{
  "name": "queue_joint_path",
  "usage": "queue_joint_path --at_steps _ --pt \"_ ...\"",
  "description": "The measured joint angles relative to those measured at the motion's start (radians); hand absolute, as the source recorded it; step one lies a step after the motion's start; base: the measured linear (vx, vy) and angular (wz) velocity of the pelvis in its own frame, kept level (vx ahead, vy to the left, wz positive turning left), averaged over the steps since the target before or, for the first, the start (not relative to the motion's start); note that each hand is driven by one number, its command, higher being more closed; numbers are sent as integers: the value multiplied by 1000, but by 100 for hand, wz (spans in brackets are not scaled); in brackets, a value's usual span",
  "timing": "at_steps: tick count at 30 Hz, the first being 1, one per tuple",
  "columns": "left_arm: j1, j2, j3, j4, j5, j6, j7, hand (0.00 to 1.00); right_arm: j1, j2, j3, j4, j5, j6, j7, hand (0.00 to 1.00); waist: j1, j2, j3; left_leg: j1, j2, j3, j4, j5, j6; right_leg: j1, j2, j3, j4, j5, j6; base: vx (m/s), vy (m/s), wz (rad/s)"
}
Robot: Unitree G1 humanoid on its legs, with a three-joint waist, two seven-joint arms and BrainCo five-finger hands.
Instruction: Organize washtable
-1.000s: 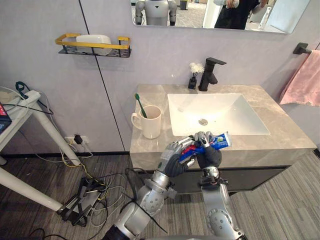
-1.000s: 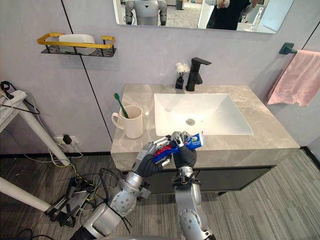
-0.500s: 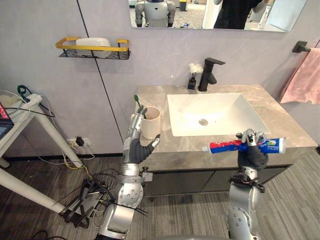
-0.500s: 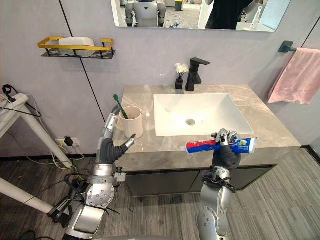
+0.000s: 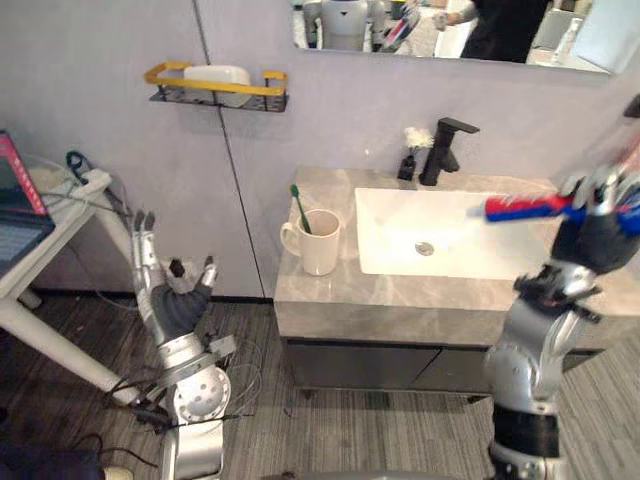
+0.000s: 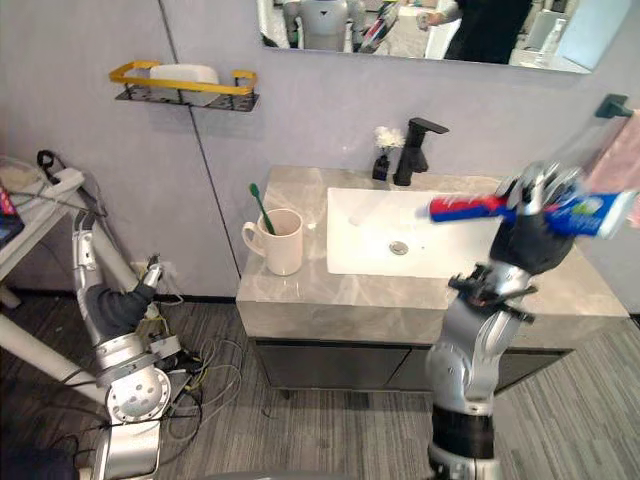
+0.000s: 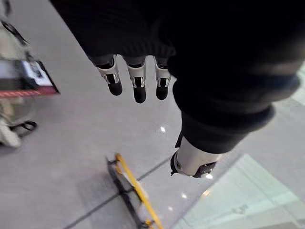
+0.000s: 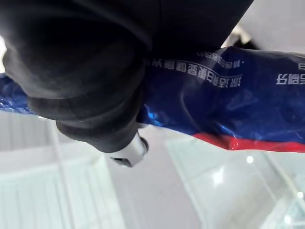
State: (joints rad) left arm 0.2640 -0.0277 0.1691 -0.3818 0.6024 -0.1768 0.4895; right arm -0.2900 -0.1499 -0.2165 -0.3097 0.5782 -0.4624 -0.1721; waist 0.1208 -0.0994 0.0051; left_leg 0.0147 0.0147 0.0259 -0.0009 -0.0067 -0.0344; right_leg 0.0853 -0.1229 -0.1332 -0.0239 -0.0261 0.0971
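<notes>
My right hand [image 5: 598,225] is raised high over the right side of the washtable [image 5: 340,300] and is shut on a red, white and blue toothpaste tube [image 5: 525,207], held level with its cap end over the sink [image 5: 400,245]. The tube [image 8: 228,109] crosses the palm in the right wrist view. A white mug [image 5: 320,241] with a green toothbrush [image 5: 300,204] in it stands on the counter's left part. My left hand [image 5: 165,290] is lifted well left of the counter, over the floor, fingers straight and holding nothing.
A black tap [image 5: 447,150] and a small black vase of white flowers [image 5: 411,155] stand behind the sink. A yellow-railed wall shelf [image 5: 215,85] holds a white object. A white table [image 5: 50,250] stands at the left. A pink towel [image 6: 612,160] hangs at the right.
My right hand has lifted the toothpaste up and to the right. My left hand has swung away from the mug, out to the left over the floor. The camera has shifted.
</notes>
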Motion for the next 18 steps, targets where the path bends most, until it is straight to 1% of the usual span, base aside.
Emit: queue_joint_path --at_steps 1,3,5,6,7,8,9,11,12,13,14,16,18 --pt "9 -3 5 10 0 4 1 0 -31 -23 -8 18 0 -2 -2 100 5 -8 4 -2 0 -4 -1 4 3 0 0 -4 0 0 0 8 -16 31" --pt "56 -10 30 115 -1 18 -4 0 -163 -109 -23 129 5 1 -10 100 25 -33 14 -3 -3 -35 -24 20 0 5 0 -34 4 0 0 -6 -15 36" --pt "71 -10 31 176 -3 29 -11 0 -201 -148 -21 165 10 7 -20 100 32 -44 15 -3 -4 -48 -39 31 1 4 0 -42 5 0 0 -11 -12 29" --pt "88 -14 31 236 -8 44 -24 0 -235 -184 -19 196 20 14 -23 100 51 -58 17 -2 -3 -57 -57 40 -1 -1 1 -57 9 0 0 -12 -13 20" --pt "99 -17 31 256 -9 47 -32 0 -248 -192 -16 208 24 15 -21 100 58 -62 19 -2 -1 -58 -62 42 0 -3 1 -58 12 0 0 -12 -15 17" --pt "121 -19 30 300 -12 53 -44 0 -279 -200 -4 223 53 26 -20 100 61 -69 22 -1 1 -62 -63 43 0 -4 2 -59 19 0 0 -8 -5 11" --pt "137 -20 28 353 -13 58 -57 0 -304 -217 19 241 69 31 -20 100 61 -74 25 0 2 -69 -64 43 0 -4 1 -61 27 0 0 -10 0 13" --pt "149 -20 29 407 -22 64 -78 0 -323 -241 52 258 105 38 -18 100 64 -87 31 0 4 -71 -65 42 0 -6 1 -63 32 0 0 -7 2 4" --pt "149 -17 29 468 -51 72 -99 0 -341 -260 81 271 142 52 -4 100 66 -102 40 -2 5 -71 -67 41 -3 -12 1 -63 36 0 0 0 0 0" --pt "149 -16 30 494 -57 76 -103 0 -348 -265 93 278 151 55 1 100 68 -108 42 -4 6 -70 -68 40 -3 -15 1 -63 37 0 0 -36 -5 -5" --pt "149 -13 30 540 -84 87 -122 0 -357 -276 114 288 167 72 5 100 73 -118 47 -5 7 -68 -69 40 -3 -20 1 -62 40 0 0 -27 -4 -5" --pt "146 -7 29 600 -104 95 -147 0 -360 -295 140 301 174 100 20 100 82 -132 56 -6 7 -68 -69 40 -3 -22 1 -62 41 1 0 -15 -3 -2" --pt "144 11 29 674 -111 97 -166 0 -372 -312 182 330 201 120 44 100 84 -143 58 -14 11 -68 -68 40 -4 -36 4 -61 42 2 -1 0 0 0"
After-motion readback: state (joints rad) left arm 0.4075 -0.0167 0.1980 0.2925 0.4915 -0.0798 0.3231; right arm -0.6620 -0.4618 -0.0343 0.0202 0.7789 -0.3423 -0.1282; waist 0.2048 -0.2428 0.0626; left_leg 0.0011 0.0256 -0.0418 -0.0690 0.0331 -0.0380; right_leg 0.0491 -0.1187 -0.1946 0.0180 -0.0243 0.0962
